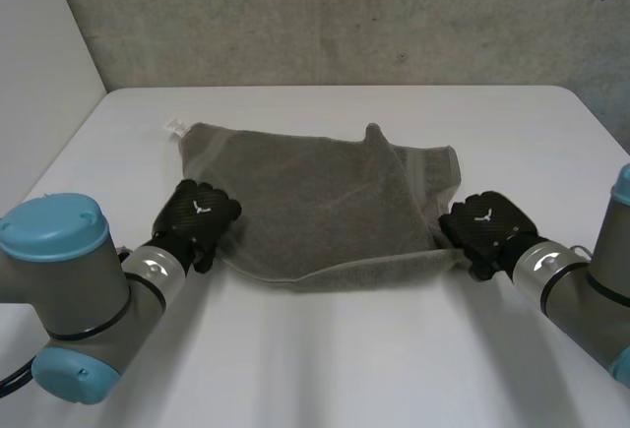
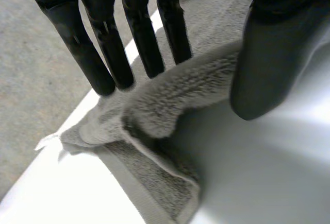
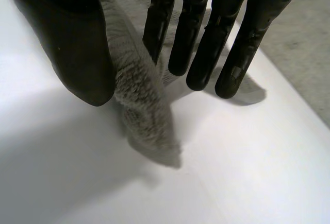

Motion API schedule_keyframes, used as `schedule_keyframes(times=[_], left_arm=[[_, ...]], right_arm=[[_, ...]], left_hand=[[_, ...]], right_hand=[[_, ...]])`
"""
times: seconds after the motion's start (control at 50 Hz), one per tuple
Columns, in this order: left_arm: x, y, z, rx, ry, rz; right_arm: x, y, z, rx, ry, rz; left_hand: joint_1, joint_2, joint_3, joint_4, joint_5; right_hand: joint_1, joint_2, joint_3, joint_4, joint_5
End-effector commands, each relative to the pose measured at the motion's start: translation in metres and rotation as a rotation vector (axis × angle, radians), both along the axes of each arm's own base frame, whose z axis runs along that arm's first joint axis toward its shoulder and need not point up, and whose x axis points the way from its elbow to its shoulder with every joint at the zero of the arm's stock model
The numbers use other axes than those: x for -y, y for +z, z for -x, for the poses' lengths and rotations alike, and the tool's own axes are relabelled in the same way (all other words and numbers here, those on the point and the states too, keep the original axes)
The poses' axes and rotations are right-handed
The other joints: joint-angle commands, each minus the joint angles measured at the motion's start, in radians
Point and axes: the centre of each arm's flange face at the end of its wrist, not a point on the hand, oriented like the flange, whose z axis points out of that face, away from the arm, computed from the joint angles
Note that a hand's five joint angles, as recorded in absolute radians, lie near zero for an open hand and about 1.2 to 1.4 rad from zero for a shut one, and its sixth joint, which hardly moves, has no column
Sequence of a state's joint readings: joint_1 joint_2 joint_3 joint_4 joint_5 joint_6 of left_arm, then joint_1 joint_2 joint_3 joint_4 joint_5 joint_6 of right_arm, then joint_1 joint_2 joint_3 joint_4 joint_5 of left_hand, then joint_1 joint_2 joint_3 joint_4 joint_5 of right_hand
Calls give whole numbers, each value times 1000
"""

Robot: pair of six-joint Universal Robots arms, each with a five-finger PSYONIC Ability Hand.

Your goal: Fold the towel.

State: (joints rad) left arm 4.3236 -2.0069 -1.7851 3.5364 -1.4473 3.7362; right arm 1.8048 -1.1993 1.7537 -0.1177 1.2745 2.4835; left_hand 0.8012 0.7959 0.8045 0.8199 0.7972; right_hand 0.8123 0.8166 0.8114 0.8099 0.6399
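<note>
**Tabletop** (image 1: pixel 325 359): white, with one grey towel (image 1: pixel 315 192) lying rumpled across its middle. A flap (image 1: pixel 413 177) is doubled over at the towel's far right.

**Step in hand**, as you may judge it: the first fold, at the grasp-and-lift stage. The towel's near edge is raised off the tabletop between its two near corners, and its far edge lies flat.

**Left hand** (image 1: pixel 197 216): at the towel's near left corner. In the left wrist view, straight fingers (image 2: pixel 108 59) lie on the upper side of that corner. The thumb (image 2: pixel 268 69) meets the edge from the other side. Read this as a pinch on the towel, with the corner bunched between them.

**Right hand** (image 1: pixel 489 226): at the towel's near right corner. In the right wrist view the corner stands as a thin ridge clamped between the thumb (image 3: pixel 72 44) and the fingers (image 3: pixel 206 49). Its tip hangs past them toward the tabletop.

**Next move**, as a judgement: carry both near corners over the towel toward its far edge. Hold them level with one another so that edge lands on edge. Mind the flap, which will likely spoil the alignment unless you smooth it.

**Tag** (image 1: pixel 175 125): small and white, at the towel's far left corner. It is a fair mark at which to aim the left corner.
</note>
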Motion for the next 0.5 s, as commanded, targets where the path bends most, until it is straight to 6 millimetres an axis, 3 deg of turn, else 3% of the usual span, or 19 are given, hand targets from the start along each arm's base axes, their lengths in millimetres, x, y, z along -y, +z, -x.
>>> schedule_keyframes(times=[0.02, 0.18, 0.5], left_arm=[[15, 3, -8, -30, 39, 44], [18, -3, -12, -25, 49, 26], [33, -22, -8, -17, 49, 6]], right_arm=[[7, 4, 8, 61, -48, 42], [18, 5, 21, 59, -95, 48], [19, 3, 23, 53, -100, 47]], left_hand=[[-511, -506, -514, -530, -681], [-594, -588, -597, -612, -764], [-526, -521, -530, -545, -697]], right_hand=[[545, 540, 546, 547, 543], [584, 580, 585, 586, 582], [584, 580, 585, 586, 582]])
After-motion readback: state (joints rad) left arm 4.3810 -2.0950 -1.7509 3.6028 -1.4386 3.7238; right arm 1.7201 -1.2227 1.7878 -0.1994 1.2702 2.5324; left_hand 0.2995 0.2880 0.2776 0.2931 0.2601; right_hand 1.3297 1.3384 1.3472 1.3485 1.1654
